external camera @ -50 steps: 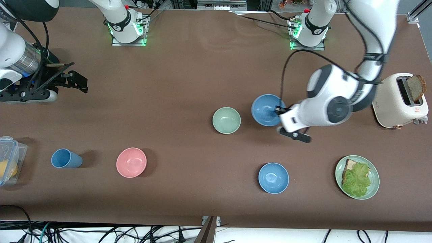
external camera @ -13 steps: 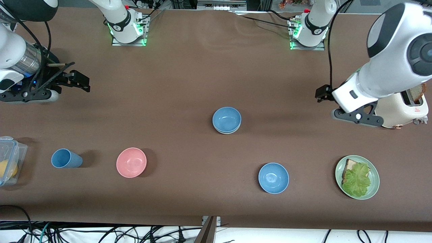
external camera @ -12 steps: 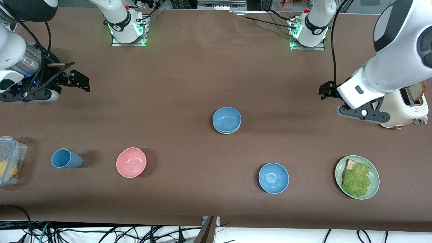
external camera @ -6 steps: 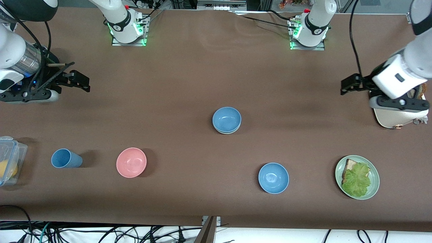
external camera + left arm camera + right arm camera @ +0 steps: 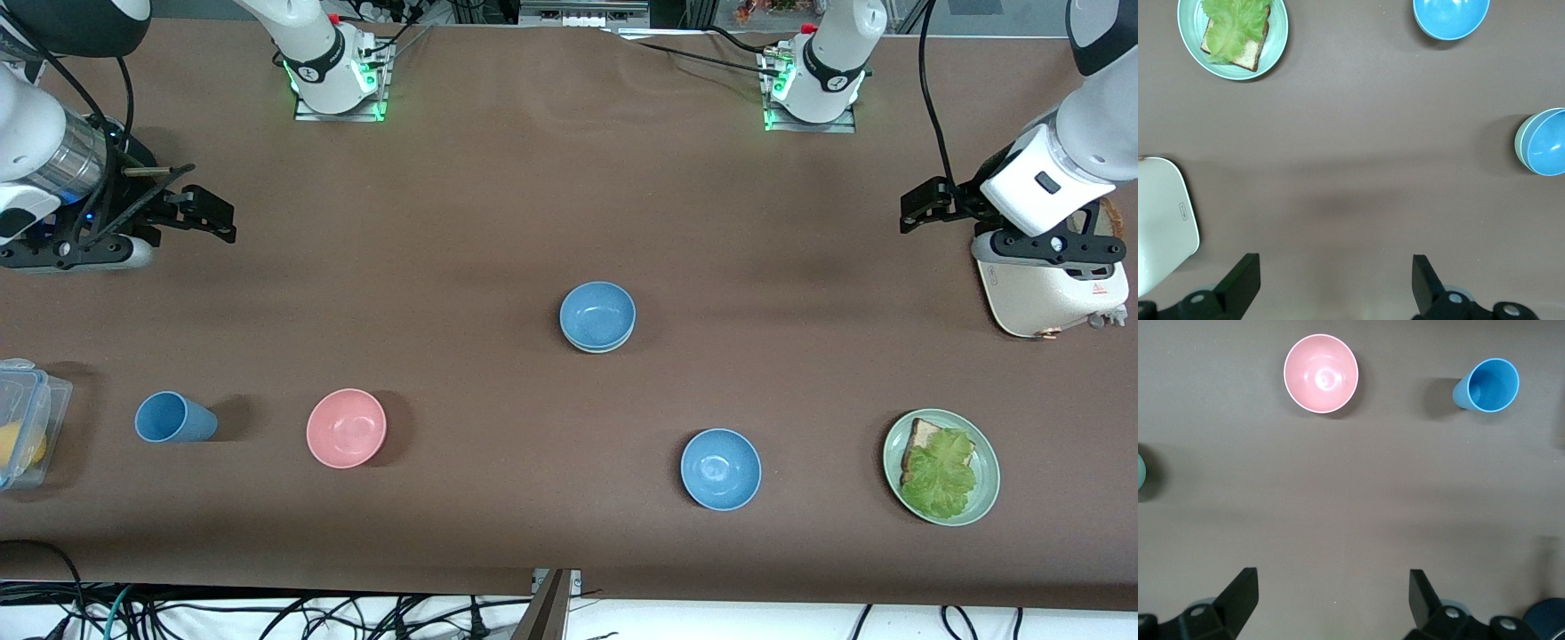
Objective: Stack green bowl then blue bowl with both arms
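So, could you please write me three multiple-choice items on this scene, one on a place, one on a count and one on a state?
1. Where is the blue bowl of the stack?
A. in the green bowl
B. on the green plate
C. beside the blue cup

2. How many small bowls show in the front view?
A. two
B. four
C. six

3. How is the left claw?
A. shut on a bowl
B. shut on the cup
C. open, holding nothing

Answers:
1 A: only a pale green rim shows under the blue bowl.
2 B: the stacked pair, the pink bowl and the loose blue bowl.
3 C: its fingers stand wide apart over bare table by the toaster; the right claw waits open too.
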